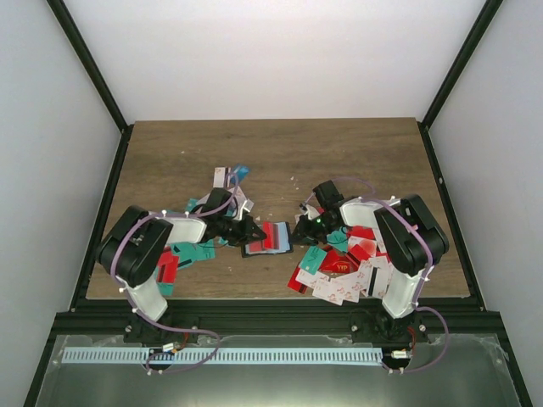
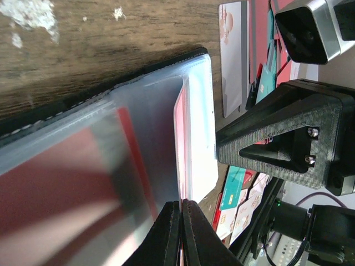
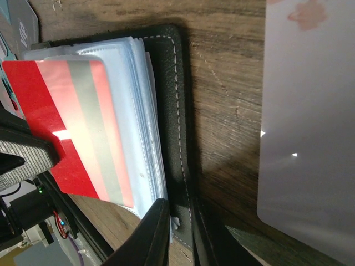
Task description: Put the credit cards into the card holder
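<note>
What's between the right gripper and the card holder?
Nothing visible. The right gripper straddles the card holder at its black stitched edge; the red striped card lies farther in, on the clear sleeves.

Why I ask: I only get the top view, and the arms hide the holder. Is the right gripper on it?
Observer: Yes. In the right wrist view the right gripper pinches the stitched black edge of the holder.
Operator: And the left?
Observer: The left gripper is shut, its tips at the clear sleeves.
Operator: Any card loaded?
Observer: A red card with a grey stripe lies at the top of the sleeves. I cannot tell whether it is inside one.
</note>
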`<state>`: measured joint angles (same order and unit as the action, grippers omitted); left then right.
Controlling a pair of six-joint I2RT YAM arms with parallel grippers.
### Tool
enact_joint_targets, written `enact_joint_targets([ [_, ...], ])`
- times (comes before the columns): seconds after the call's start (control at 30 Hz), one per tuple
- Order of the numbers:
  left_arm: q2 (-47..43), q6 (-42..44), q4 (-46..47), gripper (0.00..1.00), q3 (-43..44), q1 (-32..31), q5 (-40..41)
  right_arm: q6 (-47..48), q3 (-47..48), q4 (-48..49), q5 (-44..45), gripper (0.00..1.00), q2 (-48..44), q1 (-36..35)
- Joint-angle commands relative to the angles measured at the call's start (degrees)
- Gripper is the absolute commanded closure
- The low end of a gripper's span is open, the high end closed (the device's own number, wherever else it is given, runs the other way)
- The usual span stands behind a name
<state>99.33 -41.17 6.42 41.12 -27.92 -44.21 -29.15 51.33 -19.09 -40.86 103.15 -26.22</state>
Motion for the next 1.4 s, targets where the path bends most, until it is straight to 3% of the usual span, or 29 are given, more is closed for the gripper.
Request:
enact_joint_targets([
  [0.0,1.2,-0.1,1.5,0.96,-0.4,-1.3,-0.6,-0.1,-0.6,-0.7,-0.8,0.86,1.0,0.1],
  [0.27,2.5,-1.1,2.7,0.96,-0.6,-2.2,-0.6,0.0,-0.3,-0.8,-1.1,0.86,1.6,0.0],
  [1.07,3.5,-15.7,6.4,0.95,-2.3,-5.6,5.2,-5.2,-2.1,0.0,-3.5,0.87,1.9,0.0],
  [1.37,0.6,-13.0,-1.1,0.83,-0.2,-6.5,7.1,-6.1,-2.9,1.0,-3.8,0.87,0.3,0.0],
])
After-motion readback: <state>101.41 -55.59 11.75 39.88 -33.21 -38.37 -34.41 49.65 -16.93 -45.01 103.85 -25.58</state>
